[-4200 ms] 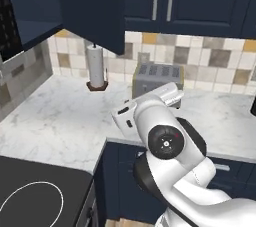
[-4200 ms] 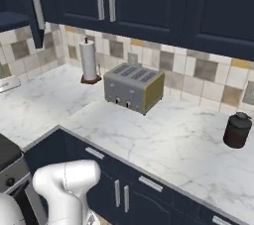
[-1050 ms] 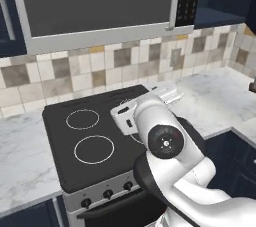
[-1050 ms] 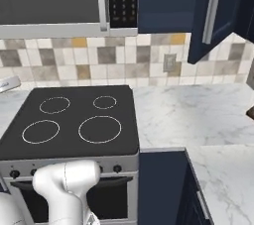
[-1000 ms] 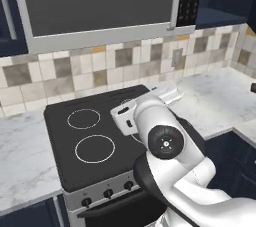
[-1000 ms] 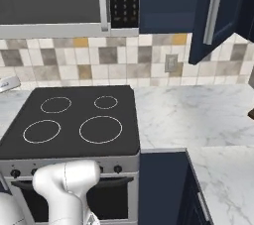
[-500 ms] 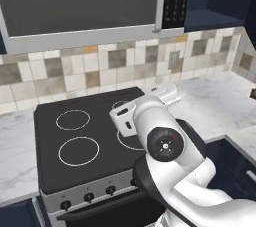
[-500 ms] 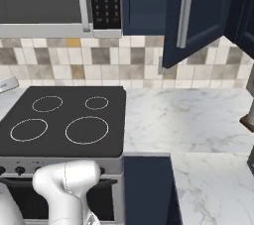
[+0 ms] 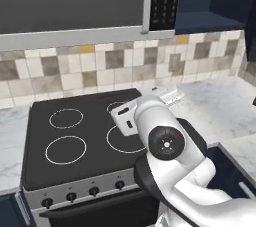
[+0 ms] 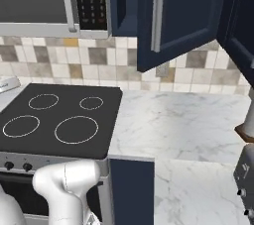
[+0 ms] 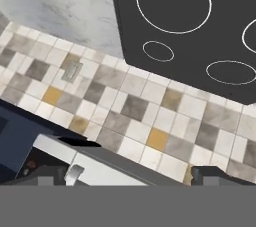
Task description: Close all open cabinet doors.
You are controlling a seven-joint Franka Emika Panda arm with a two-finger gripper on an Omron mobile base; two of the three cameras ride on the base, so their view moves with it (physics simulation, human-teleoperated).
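Note:
One tall navy cabinet door (image 10: 181,16) stands swung open to the right of the microwave, its silver bar handle (image 10: 158,11) facing the room. In the left base view the bared cabinet inside (image 9: 205,1) shows as a navy shelf recess. Another navy door panel (image 10: 243,26) fills the right edge; whether it is ajar I cannot tell. My gripper (image 11: 132,177) is open and empty, its dark fingertips (image 11: 50,178) set wide apart. It hangs over the stove, rolled over, and looks at the tiled backsplash (image 11: 150,116). My white arm (image 9: 160,141) is folded above the cooktop's front right.
A black cooktop (image 9: 75,136) with ring burners lies below the grey microwave (image 9: 75,1). Marble counter (image 10: 188,130) runs right of the stove. A toaster (image 10: 245,179) and a paper towel holder (image 10: 248,122) sit at the right edge. Navy base cabinets (image 10: 131,189) stand below.
The whole scene has slid left in both base views, so the camera has moved right. The open door now looms larger in the right base view. The arm keeps its pose.

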